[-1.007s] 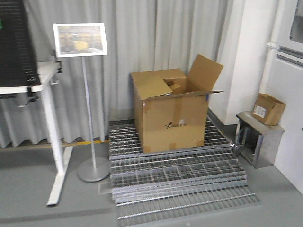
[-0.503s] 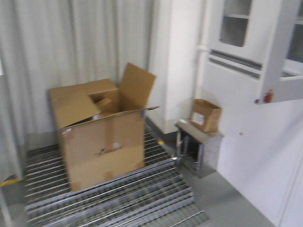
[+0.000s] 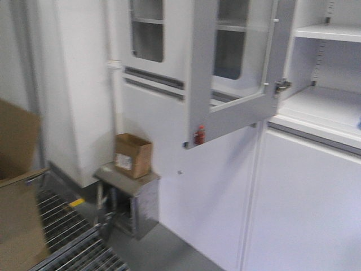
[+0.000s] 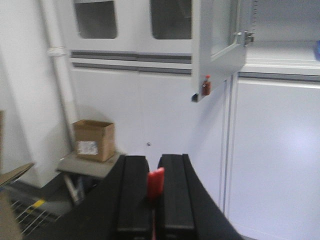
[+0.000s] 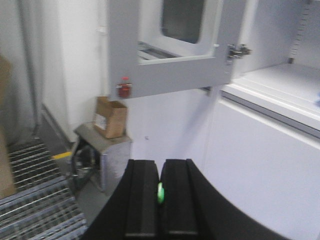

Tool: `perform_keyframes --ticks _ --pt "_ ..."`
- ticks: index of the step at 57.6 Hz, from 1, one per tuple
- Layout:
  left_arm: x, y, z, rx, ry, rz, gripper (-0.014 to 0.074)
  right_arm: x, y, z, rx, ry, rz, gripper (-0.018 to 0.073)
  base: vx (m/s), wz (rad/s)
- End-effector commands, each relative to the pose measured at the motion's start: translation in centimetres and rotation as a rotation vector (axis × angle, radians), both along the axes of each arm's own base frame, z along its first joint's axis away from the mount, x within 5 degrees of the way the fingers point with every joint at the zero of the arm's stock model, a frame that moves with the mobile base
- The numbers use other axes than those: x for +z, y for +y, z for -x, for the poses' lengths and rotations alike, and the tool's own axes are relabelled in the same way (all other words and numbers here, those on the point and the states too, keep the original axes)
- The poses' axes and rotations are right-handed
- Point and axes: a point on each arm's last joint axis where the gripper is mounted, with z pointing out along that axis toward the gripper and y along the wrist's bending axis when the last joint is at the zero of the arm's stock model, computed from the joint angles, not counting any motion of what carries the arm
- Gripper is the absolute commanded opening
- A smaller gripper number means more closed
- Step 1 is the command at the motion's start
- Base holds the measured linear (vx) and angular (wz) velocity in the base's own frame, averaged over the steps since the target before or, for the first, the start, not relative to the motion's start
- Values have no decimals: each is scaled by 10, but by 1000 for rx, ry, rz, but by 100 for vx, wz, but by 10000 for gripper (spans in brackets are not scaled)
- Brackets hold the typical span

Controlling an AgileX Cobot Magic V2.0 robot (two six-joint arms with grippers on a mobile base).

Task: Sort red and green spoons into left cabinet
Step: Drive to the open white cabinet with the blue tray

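Left fingers (image 4: 134, 176) clamped on red spoon (image 4: 155, 183), right fingers (image 5: 142, 191) pinching green spoon (image 5: 160, 193) (a sliver) — white cabinet (image 3: 320, 105) open.

There are two spoons, one red spoon (image 4: 155, 182) and one green spoon (image 5: 160, 192), one clamped in each of two grippers, the left gripper (image 4: 154, 170) and the right gripper (image 5: 160, 171). The front view holds one small cardboard box (image 3: 132, 155) at 8 o'clock on one metal stand (image 3: 135, 197), one open cabinet door (image 3: 201, 84) at 12 o'clock and two shelf boards (image 3: 324, 104) at 2 o'clock.

White cabinet shelf (image 3: 321, 104), possibly blue item (image 3: 359, 122)
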Motion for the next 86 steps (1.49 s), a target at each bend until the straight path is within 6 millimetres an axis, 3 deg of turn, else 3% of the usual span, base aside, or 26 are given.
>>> perform_keyframes --ticks 1,49,86 --pt "14 3 0 37 -70 46 -1 13 -3 -1 -39 -77 -18 0 41 -60" --pt "13 3 -1 36 -66 45 -1 13 -3 -1 -39 -77 -18 0 37 -63" --pt "13 3 -1 36 -66 45 -1 13 -3 -1 -39 -77 -18 0 35 -19"
